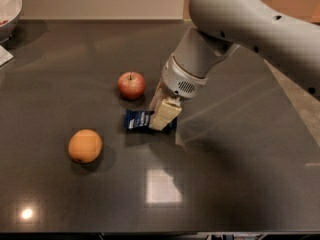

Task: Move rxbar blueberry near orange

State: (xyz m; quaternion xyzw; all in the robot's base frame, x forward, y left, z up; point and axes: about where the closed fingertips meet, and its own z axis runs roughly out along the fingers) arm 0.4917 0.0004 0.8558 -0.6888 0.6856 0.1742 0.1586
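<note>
The rxbar blueberry (138, 120), a dark navy-blue wrapped bar with pale lettering, is in the middle of the dark table. My gripper (164, 118) is shut on its right end, with its pale fingers (166, 113) covering that part of the bar. The orange (85, 146) sits on the table to the lower left of the bar, about an orange's width away from it. My arm comes in from the upper right.
A red-and-yellow apple (131, 85) stands just above and left of the bar. A white bowl (9, 8) sits at the far left corner. The dark table (230, 184) ends at an edge on the right (295, 104).
</note>
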